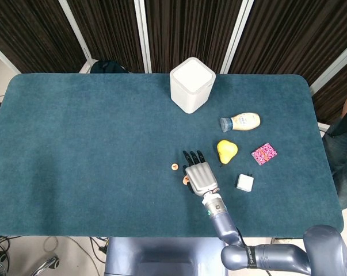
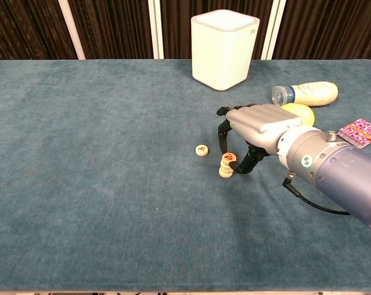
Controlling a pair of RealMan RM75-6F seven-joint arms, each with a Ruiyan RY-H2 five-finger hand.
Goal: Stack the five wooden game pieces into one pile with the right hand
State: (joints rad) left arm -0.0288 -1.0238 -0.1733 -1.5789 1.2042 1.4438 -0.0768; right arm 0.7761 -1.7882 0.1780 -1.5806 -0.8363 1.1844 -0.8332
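Right now my right hand (image 2: 254,132) hovers over the small pile of wooden game pieces (image 2: 226,166), fingertips touching its top piece; one stray piece (image 2: 201,150) lies just left on the surface (image 2: 99,153). Whether I'm grasping, can't tell.

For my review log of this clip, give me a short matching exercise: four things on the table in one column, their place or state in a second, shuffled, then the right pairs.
Things:
1. white bin
2. squeeze bottle
3. single game piece
4. pile of game pieces

Places or states:
A. lying on its side
B. alone on the cloth, left of the pile
C. upright at the far edge
D. at the right hand's fingertips

Pairs: 1-C, 2-A, 3-B, 4-D
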